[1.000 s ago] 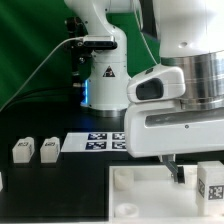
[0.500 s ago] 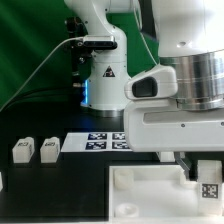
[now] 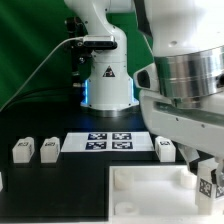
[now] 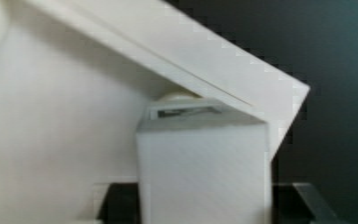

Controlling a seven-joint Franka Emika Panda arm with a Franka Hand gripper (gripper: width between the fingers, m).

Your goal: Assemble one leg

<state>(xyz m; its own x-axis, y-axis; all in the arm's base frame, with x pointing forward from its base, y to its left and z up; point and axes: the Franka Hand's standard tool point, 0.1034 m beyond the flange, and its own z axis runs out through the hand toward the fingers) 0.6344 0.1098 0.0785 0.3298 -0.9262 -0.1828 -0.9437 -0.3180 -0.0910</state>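
In the wrist view a leg [image 4: 202,160], a chunky white block, fills the space between my dark fingers [image 4: 123,203]. My gripper [image 4: 202,206] is shut on it, and its far end lies against the corner edge of the white panel [image 4: 69,110]. In the exterior view my gripper [image 3: 207,178] is low at the right, over the panel's [image 3: 150,188] right part. Most of the held leg [image 3: 211,186] shows under the hand. Two more legs [image 3: 22,150] [image 3: 48,148] stand at the left, and another leg [image 3: 166,149] stands behind the panel.
The marker board [image 3: 108,141] lies flat in front of the robot's base [image 3: 105,85]. My arm's large housing [image 3: 190,100] fills the exterior view's right and hides the table there. A green backdrop stands behind.
My gripper has turned and closed on the leg over the panel's right part. The leg behind the panel is now uncovered.
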